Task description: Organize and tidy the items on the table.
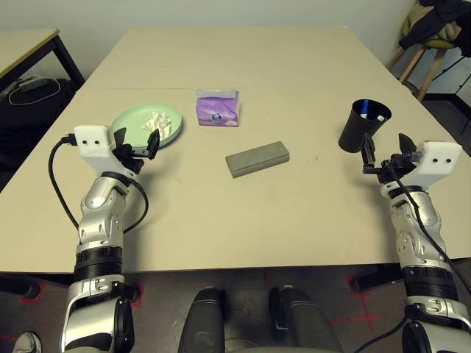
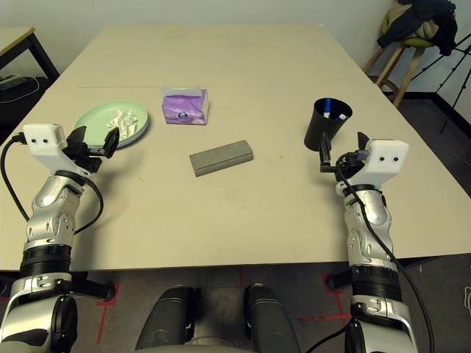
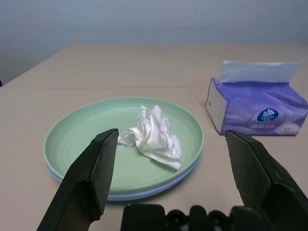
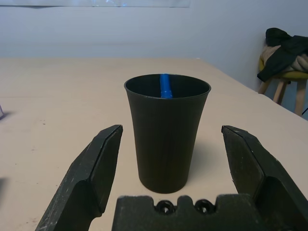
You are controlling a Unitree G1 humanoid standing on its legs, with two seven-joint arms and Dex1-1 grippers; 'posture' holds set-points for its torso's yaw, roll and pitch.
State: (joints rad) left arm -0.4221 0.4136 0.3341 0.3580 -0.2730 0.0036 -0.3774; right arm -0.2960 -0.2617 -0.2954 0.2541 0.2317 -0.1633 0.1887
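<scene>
Here both arms reach forward, left gripper (image 1: 137, 142) and right gripper (image 1: 384, 154) fingers spread apart.

A white wall (image 1: 221, 11) spans the top, a black-legged side desk (image 1: 29, 44) upper left, a clothes-draped wooden stool (image 1: 434, 40) upper right, dark floor (image 1: 22, 114) beneath.

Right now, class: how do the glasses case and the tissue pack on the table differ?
The glasses case is plain grey-beige, low and shut; the tissue pack is purple, taller, with white tissue standing out of its open top. The case lies slantwise, nearer the robot; the pack sits squarer, beside the green plate. Both are boxy and rest untouched.
</scene>
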